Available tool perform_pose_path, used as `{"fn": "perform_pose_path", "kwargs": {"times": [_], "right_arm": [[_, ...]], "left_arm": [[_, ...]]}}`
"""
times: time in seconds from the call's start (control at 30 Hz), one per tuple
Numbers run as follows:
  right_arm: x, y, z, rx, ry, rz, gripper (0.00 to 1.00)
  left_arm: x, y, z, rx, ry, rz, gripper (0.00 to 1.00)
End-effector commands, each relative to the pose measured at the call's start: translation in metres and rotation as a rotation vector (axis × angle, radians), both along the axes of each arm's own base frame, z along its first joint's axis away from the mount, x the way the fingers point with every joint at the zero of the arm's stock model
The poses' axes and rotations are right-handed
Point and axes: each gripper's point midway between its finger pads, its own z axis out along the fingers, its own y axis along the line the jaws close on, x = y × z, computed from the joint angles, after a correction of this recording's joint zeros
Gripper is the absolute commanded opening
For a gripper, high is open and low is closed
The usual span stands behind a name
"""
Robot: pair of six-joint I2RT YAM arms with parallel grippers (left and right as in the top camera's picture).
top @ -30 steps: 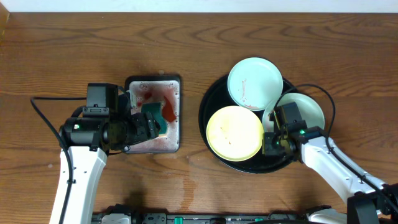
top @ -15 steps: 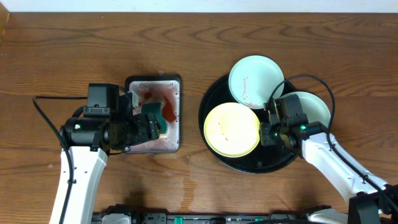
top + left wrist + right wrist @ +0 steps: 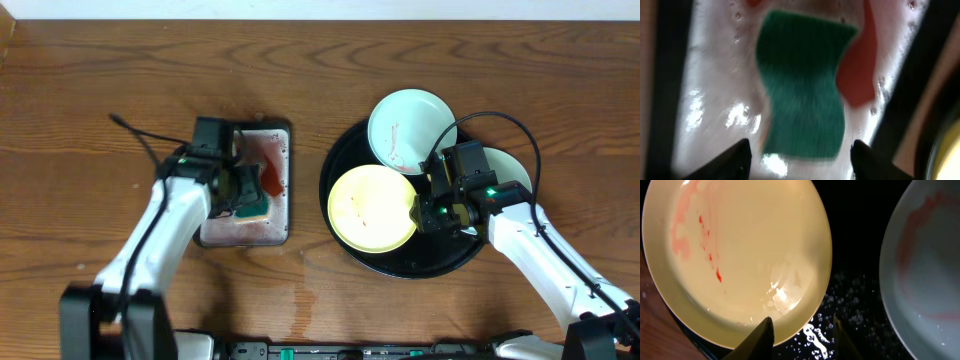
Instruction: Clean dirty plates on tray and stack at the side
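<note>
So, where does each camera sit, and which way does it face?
Overhead: above the table, facing straight down; shows left gripper, right gripper, round tray, soapy tray.
Left wrist: on the left arm, facing down at the sponge; own fingertips at bottom.
Right wrist: on the right arm, facing down at the yellow plate; own fingertips at bottom.
Shared by overhead and right wrist: the yellow plate.

White arms, black wrists, black cables (green LEDs lit).

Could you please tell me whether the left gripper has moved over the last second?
Yes. The left gripper swung right and toward the table's far edge: its wrist, earlier left of the rectangular tray, now hangs over that tray's far-left corner.
</note>
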Motion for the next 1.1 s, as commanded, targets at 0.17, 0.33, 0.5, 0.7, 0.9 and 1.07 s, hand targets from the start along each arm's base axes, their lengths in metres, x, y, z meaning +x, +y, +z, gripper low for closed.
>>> {"fn": "perform_pose_path", "kwargs": {"times": [0.17, 0.33, 0.5, 0.7, 0.9, 1.07], "right_arm": [[-0.001, 0.003, 0.005, 0.007, 0.005, 0.019, 0.37], [-0.003, 0.002, 0.004, 0.004, 0.014, 0.018, 0.37], [-0.005, 0.001, 0.004, 0.001, 0.023, 0.019, 0.37], [-0.006, 0.001, 0.004, 0.001, 0.025, 0.018, 0.38], [-0.006, 0.001, 0.003, 0.0, 0.028, 0.018, 0.43], [-0.007, 0.001, 0.003, -0.001, 0.03, 0.017, 0.46]], "left_arm": [[-0.001, -0.003, -0.072, 0.0, 0.154, 0.025, 0.33], [-0.005, -0.003, -0.074, 0.004, 0.183, 0.025, 0.07], [0.0, -0.003, -0.039, 0.0, 0.15, 0.024, 0.08], [0.004, -0.004, -0.002, -0.01, 0.059, 0.013, 0.46], [-0.004, -0.002, -0.023, 0.006, 0.097, -0.017, 0.49], [-0.014, -0.001, -0.065, 0.014, 0.166, -0.017, 0.48]]}}
